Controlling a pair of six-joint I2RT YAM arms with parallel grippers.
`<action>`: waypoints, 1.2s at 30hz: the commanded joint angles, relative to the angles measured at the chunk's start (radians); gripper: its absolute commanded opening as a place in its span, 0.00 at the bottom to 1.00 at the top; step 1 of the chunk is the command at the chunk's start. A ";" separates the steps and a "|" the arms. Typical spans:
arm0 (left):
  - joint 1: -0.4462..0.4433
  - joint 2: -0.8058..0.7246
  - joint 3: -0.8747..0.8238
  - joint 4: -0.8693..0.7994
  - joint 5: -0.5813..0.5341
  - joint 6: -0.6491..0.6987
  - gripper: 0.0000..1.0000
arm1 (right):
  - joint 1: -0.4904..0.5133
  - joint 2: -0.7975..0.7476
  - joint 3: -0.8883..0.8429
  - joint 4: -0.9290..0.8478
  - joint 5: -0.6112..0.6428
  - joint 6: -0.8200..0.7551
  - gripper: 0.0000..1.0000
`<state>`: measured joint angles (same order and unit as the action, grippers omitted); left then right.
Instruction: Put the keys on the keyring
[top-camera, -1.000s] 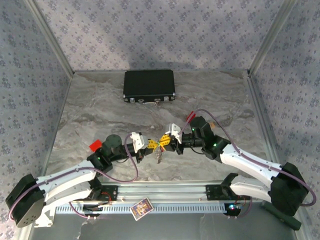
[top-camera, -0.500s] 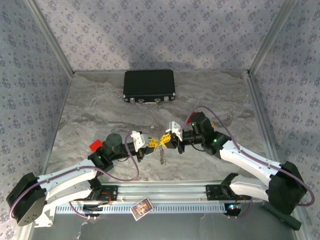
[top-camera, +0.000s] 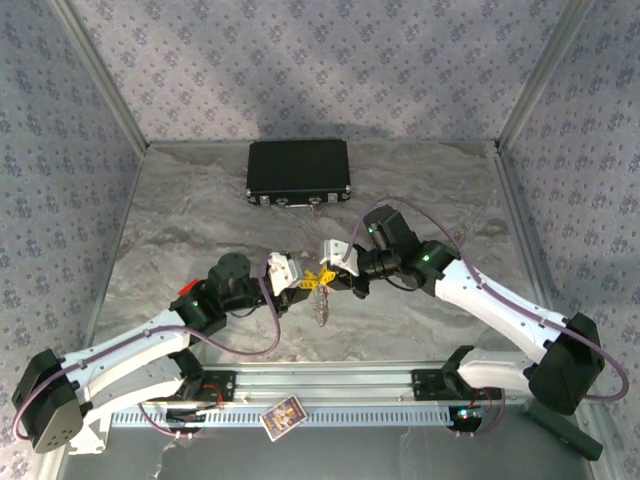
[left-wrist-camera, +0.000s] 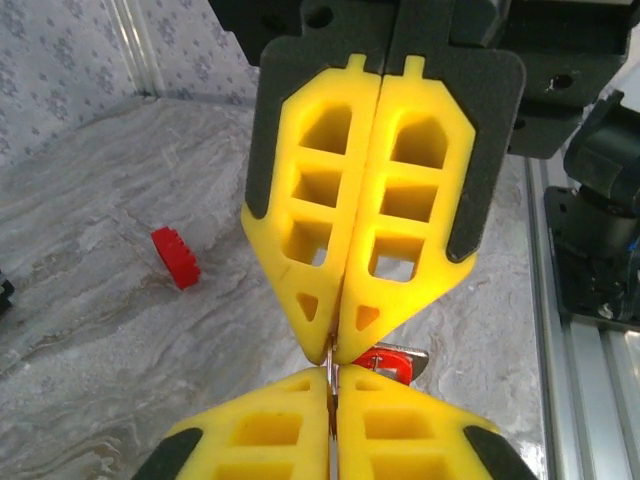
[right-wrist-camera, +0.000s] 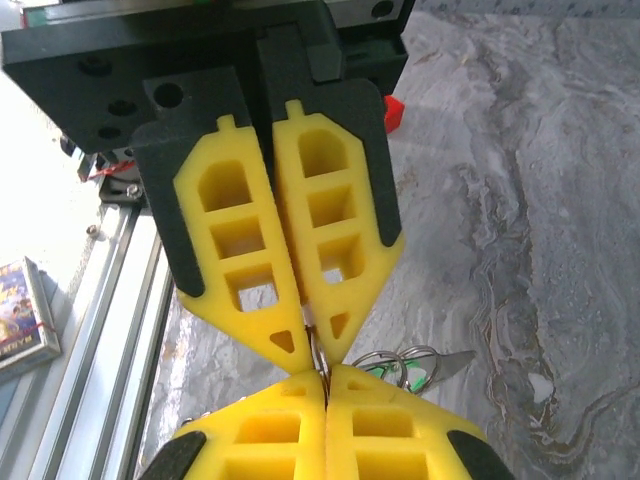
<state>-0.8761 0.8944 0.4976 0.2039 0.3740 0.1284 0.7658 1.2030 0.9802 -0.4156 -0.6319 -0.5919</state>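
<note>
The keyring (right-wrist-camera: 408, 353) is in the middle of the table (top-camera: 200, 235), and its thin silvery wire is caught where the two grippers meet tip to tip. From the right wrist camera, some pale loops of it lie just right of the yellow fingertips, with a green key head and a metal blade among them. From the left wrist camera, one of the keys (left-wrist-camera: 384, 362), with a red head, shows directly behind the tips. From above, the small bunch hangs just on the near side of the meeting point. The left gripper (top-camera: 303, 283) comes from the left with its jaws pressed fully together, and the wire is squeezed at the very tip. The right gripper (top-camera: 331, 274) comes from the right, also fully closed, and pinches the same wire from the other side, so the four fingertips almost touch. A red toothed wheel (left-wrist-camera: 175, 257) lies on the table further right, well apart. A black case (top-camera: 298, 172) stands at the far side. A small card box (top-camera: 282, 415) lies on the rail at the near edge.
</note>
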 joint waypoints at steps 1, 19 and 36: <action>-0.002 0.006 0.046 -0.022 -0.002 0.028 0.00 | 0.021 0.007 0.053 -0.113 -0.011 -0.070 0.00; -0.002 0.022 -0.045 0.237 0.071 -0.057 0.00 | -0.074 -0.128 -0.241 0.376 -0.135 0.292 0.35; -0.007 0.020 -0.033 0.212 0.035 -0.054 0.20 | -0.066 -0.086 -0.158 0.237 -0.142 0.206 0.00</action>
<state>-0.8776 0.9241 0.4385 0.3801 0.4152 0.0772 0.6937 1.1080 0.7593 -0.1055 -0.7757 -0.3405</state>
